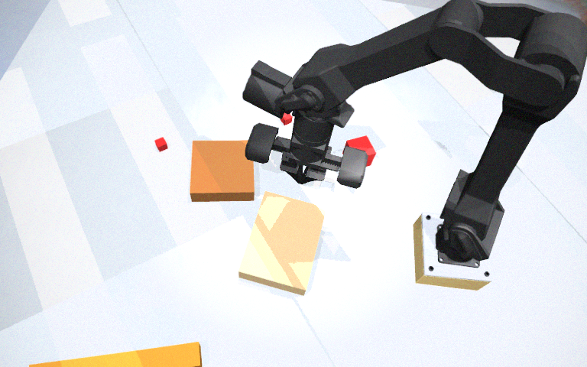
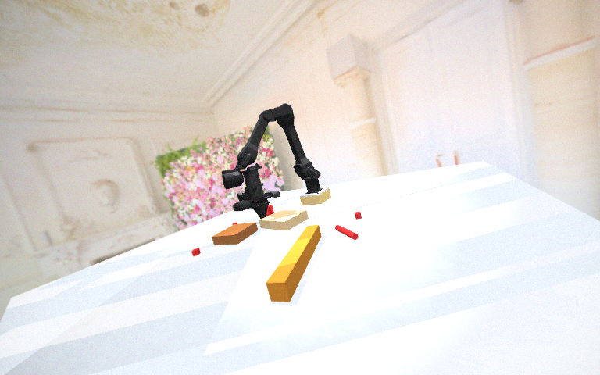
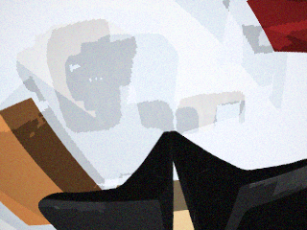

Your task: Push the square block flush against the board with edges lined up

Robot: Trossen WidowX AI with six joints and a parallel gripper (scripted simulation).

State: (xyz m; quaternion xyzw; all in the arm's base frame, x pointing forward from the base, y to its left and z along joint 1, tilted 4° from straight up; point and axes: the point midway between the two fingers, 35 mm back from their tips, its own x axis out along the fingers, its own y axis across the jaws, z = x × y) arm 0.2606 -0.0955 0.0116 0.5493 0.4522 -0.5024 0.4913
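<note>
The square block [image 1: 222, 168] [image 2: 234, 232] [image 3: 14, 168] is orange-brown and lies flat. The board [image 1: 285, 241] [image 2: 283, 219] [image 3: 182, 219] is pale tan and lies flat, turned at an angle to the block. In the top view, a narrow gap separates the block's lower right corner from the board's upper left side, so they do not touch. My gripper [image 1: 301, 181] [image 2: 264, 216] [image 3: 169, 137] is shut and empty. Its tips are just beyond the board's far end and to the right of the block, apart from both in the top view. Their exact height is unclear.
A long yellow-orange bar [image 1: 129, 356] [image 2: 294, 262] lies nearer the front. A larger red object [image 1: 365, 144] [image 3: 288, 24] is right of the gripper. Small red cubes [image 1: 160, 144] [image 2: 358, 215] and a red cylinder [image 2: 346, 232] lie around. The arm's base is at the right in the top view.
</note>
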